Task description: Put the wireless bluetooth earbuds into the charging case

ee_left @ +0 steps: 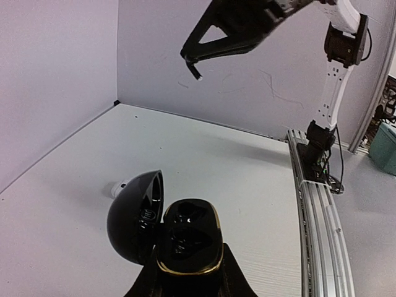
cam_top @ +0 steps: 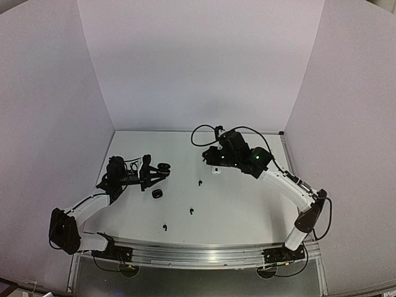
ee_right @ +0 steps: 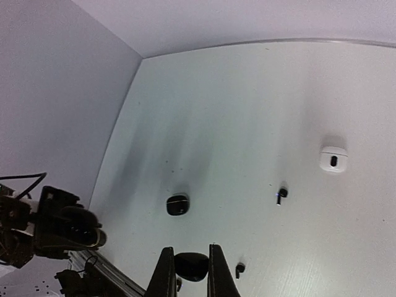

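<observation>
Left hand [cam_top: 158,172] clamped on the open black charging case [ee_left: 187,240], lid [ee_left: 136,216] swung aside; right hand [ee_right: 190,256], raised above the table [cam_top: 247,204], pinching one black earbud [ee_right: 190,266].

Plain white counter [cam_top: 235,204]. Glossy black open charging case [ee_left: 185,238], gold rim. Black closed case [ee_right: 177,205]. White third case [ee_right: 333,159]. Black held earbud [ee_right: 190,266], black loose earbuds [cam_top: 191,211]. White-and-black arms [cam_top: 281,182].

The case [ee_left: 185,238] clamped in the left pincer [ee_left: 189,279] is glossy black plastic with a shiny gold-coloured rim. Under that pincer the table [ee_left: 247,173] looks matt white and faintly grained. Off to its side runs a ribbed bare-metal rail [ee_left: 318,210]. The earbud [ee_right: 190,266] pinched in the right pincer [ee_right: 190,250] looks smooth, dark plastic.
</observation>
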Robot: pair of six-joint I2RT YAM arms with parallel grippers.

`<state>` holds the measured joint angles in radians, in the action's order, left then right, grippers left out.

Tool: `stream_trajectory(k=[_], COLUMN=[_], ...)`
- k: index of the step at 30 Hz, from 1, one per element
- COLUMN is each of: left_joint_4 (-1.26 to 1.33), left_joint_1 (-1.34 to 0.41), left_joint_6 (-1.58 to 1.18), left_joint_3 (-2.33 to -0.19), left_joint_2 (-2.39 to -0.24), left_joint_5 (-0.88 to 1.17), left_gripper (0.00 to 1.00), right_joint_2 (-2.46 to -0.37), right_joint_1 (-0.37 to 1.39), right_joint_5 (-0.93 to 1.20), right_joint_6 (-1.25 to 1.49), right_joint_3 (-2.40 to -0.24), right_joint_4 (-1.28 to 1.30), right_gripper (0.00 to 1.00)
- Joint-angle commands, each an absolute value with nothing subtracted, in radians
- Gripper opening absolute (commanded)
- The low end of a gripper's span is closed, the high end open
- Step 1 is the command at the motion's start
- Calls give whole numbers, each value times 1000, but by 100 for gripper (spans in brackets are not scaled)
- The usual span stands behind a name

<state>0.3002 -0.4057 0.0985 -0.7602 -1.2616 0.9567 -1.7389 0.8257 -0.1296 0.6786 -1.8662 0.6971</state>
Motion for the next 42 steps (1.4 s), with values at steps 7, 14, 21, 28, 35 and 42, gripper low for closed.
stream_trajectory(k=[7,14,21,28,35,42], left_joint_4=[714,781,780,787,796,782], left_joint_1=[-403,-413,-414,-414,-414,-415], left_joint_6=[-36,55,91,100,92,90], left_joint_3=[-656,-610,-593,-591,-592,-596], left_joint_2=[-1232,-1219,-1200,-1197,-1200,-1197], left_joint_5=[800,736,716,718,719,716], left_gripper=[0,0,0,0,0,0], right_joint_2=[-1845,-1937,-1984,-2037,-2037,-2035], right_joint_1=[1062,1119,1123,1123,1123,1123], right_joint_5=[-257,-309,-341,-368,-385,-417], right_joint_6=[463,380,350,307,285,256], right_joint_3=[-1914,-1999,-2018,-2062,-2045,-2035], right_joint_4=[250,214,184,159,152,149], right_gripper=[0,0,0,0,0,0])
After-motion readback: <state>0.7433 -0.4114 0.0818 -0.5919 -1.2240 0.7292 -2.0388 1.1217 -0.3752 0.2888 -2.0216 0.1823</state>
